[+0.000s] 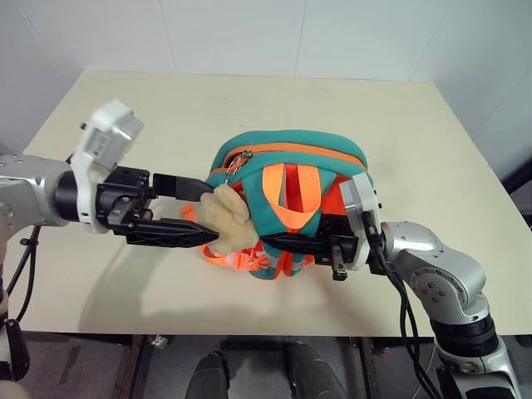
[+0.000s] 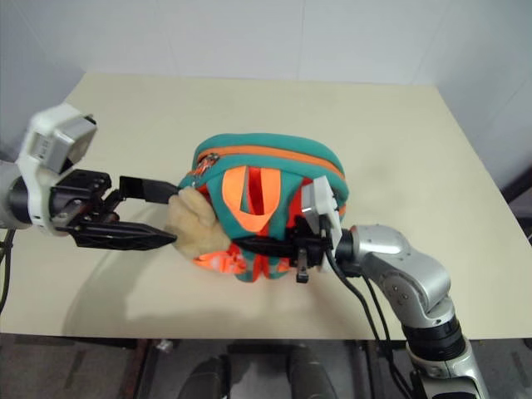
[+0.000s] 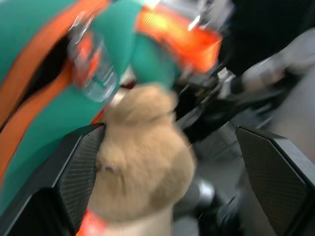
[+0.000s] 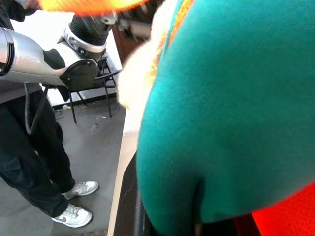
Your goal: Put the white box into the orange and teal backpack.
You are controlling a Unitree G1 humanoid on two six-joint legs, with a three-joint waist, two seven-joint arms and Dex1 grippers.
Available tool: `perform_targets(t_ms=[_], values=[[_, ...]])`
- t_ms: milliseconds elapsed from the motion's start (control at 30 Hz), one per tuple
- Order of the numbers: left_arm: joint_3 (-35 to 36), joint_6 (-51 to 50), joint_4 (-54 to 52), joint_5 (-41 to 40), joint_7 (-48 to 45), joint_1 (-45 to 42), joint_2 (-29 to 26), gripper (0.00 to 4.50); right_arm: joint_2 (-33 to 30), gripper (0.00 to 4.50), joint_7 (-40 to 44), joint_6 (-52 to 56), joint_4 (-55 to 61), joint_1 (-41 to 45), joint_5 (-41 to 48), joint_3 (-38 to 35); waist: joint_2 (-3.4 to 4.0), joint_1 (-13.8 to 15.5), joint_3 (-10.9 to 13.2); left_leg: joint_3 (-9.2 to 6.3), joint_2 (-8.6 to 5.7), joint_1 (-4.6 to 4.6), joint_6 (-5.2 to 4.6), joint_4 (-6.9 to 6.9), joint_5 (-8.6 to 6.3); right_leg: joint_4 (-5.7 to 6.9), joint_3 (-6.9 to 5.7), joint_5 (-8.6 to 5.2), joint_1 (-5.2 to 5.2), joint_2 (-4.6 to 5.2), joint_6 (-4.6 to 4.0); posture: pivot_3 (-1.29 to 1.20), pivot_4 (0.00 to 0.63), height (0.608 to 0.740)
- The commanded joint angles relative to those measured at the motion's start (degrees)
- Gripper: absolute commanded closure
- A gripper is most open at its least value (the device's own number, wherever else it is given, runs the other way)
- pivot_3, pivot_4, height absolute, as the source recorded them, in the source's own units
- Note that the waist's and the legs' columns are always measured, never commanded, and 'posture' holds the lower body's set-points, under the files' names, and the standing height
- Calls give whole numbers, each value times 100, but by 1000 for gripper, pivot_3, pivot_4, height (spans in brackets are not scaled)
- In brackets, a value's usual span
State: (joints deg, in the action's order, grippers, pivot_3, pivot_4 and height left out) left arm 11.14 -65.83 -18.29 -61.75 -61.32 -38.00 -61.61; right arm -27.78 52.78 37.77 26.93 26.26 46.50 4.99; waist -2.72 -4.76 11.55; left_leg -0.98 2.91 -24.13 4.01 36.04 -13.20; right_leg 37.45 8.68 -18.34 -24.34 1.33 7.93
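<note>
Teal backpack [image 1: 287, 199], orange trim, beige plush [image 1: 229, 218], right pincer [image 1: 274, 243] clamping it, left pincer [image 1: 199, 212] spread.

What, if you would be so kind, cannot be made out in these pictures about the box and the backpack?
- White box: whether it is already inside the backpack; the teal fabric would hide it.
- Right end effector: what its shut fingers pinch, hidden by fabric in its wrist view.
- Zipper: whether it is open or closed, too small in the eye views, blurred in the left wrist view.
</note>
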Motion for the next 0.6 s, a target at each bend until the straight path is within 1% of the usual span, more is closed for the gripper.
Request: perform_targets(t_ms=[33, 200, 233, 300, 600], values=[[-197, 298, -110, 299, -200, -43, -94, 0, 55, 4497, -43, -151, 205, 40, 81, -123, 0, 4, 0, 1, 0, 0, 0, 0, 0, -2, 0, 0, 1, 0, 0, 0, 150, 740], [-437, 501, -89, 519, -333, -260, -50, 0, 72, 4497, -69, -154, 204, 50, 57, -107, 0, 4, 0, 1, 0, -1, 0, -2, 0, -3, -1, 0, 0, 0, 0, 0, 150, 740], [-496, 572, -70, 598, -337, -298, -25, 185, 75, 4497, -70, -156, 202, 54, 51, -103, 0, 3, 0, 1, 0, -1, 0, -2, 0, -3, 0, 0, 1, 0, 0, 0, 150, 740], [-561, 666, -6, 687, -315, -390, 72, 581, 78, 4497, -73, -159, 197, 65, 48, -104, 0, 4, 0, 1, 0, -1, -1, -1, 0, -3, 0, 0, 1, 0, 0, 0, 150, 740], [-801, 703, 174, 940, -338, -671, 332, 3215, 89, 4497, -102, -169, 193, 90, 35, -109, 0, 4, 0, 0, 0, -2, -1, -2, 0, -3, 0, 0, 0, -1, 1, 0, 150, 740]])
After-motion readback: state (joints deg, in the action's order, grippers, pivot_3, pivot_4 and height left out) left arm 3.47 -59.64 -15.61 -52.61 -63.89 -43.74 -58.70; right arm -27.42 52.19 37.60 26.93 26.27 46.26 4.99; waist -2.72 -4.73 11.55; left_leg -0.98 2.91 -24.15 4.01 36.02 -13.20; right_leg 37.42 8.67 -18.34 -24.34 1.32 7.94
